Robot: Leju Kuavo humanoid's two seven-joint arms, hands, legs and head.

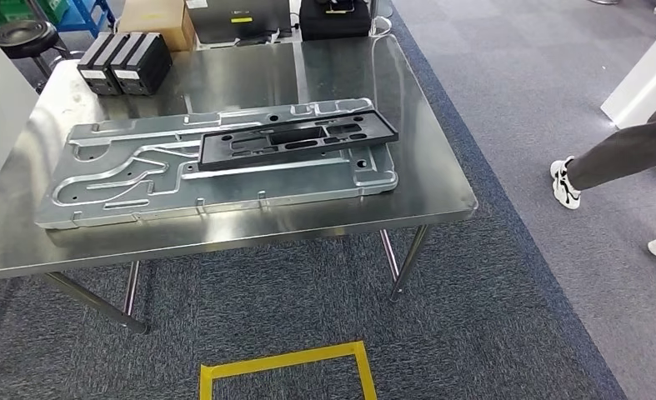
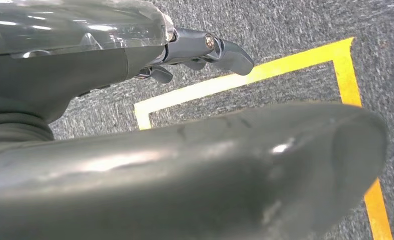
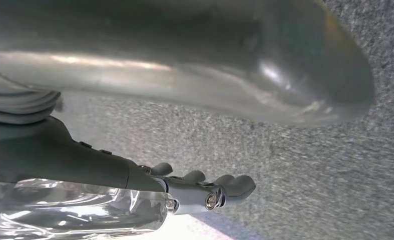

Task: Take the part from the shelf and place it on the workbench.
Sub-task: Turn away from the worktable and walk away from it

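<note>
A black rectangular frame part (image 1: pixel 297 138) lies flat on a large silver stamped metal plate (image 1: pixel 141 179), which rests on the steel workbench (image 1: pixel 424 179) in the head view. My left hand (image 2: pixel 200 50) hangs over grey carpet beside a yellow tape outline (image 2: pixel 295 60); its fingers are apart from the thumb and nothing is in it. My right hand (image 3: pixel 205 192) also hangs over the carpet, fingers stretched out and holding nothing. Both hands are well away from the bench top.
Two black boxes (image 1: pixel 124 62) and a cardboard box (image 1: pixel 159 21) stand at the bench's far left, with a dark case (image 1: pixel 333 18) behind. A person's legs and white shoes (image 1: pixel 568 185) are at the right. A yellow tape square (image 1: pixel 287 371) marks the floor before the bench.
</note>
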